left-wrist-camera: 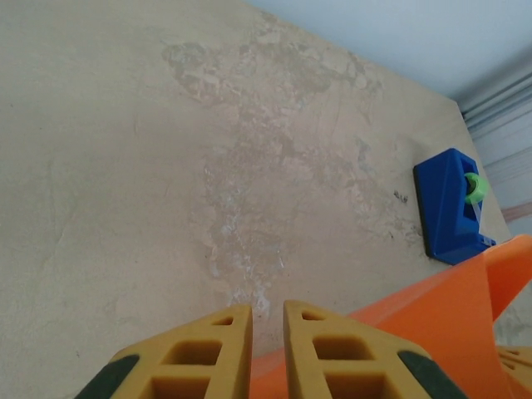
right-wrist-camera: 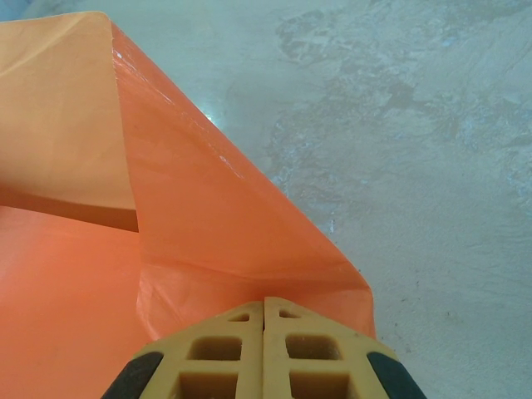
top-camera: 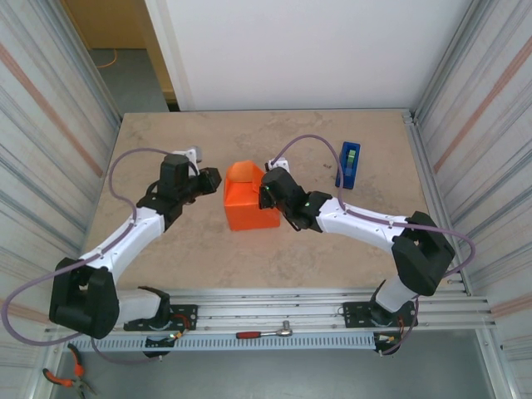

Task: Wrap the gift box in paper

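The orange paper [top-camera: 248, 204] stands folded up into a box-like shape at the table's middle, with a flap raised at its far side. The gift box is hidden inside it. My left gripper [top-camera: 214, 184] is at the paper's left side; in the left wrist view its jaws [left-wrist-camera: 268, 306] stand a narrow gap apart, with the paper's edge [left-wrist-camera: 440, 324] running under the right finger. My right gripper [top-camera: 267, 196] is at the paper's right side. In the right wrist view it is shut [right-wrist-camera: 264, 299], tips over a folded corner of the paper [right-wrist-camera: 208, 208].
A blue tape dispenser [top-camera: 349, 164] stands at the back right, also in the left wrist view [left-wrist-camera: 453, 204]. Corrugated walls close in both table sides. A red-handled ratchet [top-camera: 264, 333] lies on the rail by the arm bases.
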Robot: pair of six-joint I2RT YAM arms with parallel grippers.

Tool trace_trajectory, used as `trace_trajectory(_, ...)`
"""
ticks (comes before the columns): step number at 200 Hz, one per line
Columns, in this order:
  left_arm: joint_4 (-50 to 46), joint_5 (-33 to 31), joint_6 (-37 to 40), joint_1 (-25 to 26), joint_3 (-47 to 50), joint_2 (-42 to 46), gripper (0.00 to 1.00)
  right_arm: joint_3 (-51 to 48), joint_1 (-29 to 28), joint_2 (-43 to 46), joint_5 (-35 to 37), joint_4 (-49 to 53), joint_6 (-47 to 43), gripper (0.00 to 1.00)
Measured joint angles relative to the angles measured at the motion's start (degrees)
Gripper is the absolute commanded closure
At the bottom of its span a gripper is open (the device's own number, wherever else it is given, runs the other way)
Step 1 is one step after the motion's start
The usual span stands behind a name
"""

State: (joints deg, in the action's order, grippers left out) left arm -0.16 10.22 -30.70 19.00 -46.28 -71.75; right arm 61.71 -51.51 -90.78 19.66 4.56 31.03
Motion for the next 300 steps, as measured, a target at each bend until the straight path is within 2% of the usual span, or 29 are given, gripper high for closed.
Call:
trace_trajectory(48,-0.02,-0.02,1.44,5.51,0.00,-0.24,0.81,0.00,-0.02,0.00,0.00,0.00,0.04,1.00)
trace_trajectory(93,-0.09,-2.80,2.43,10.51,0.02,-0.24,0.81,0.00,0.00,0.02,0.00,0.00,0.26,1.00)
trace_trajectory(153,-0.83,-6.47,3.91,13.97,0.02,-1.31,0.82,-0.07,-0.02,0.09,-0.11,0.00,0.46,1.00)
trace_trajectory(192,-1.16,-11.08,5.46,16.70,-0.28,-1.95,0.82,-0.33,0.00,0.48,-0.55,0.02,1.27,1.00)
trace_trajectory(242,-5.51,-14.56,5.09,19.15,-3.19,-2.80,0.66,-0.76,0.04,1.38,-1.86,0.44,2.01,1.00)
trace_trajectory(300,-4.90,-14.32,0.37,19.34,-3.43,-2.93,0.58,-1.20,0.15,1.95,-2.93,0.39,3.04,1.00)
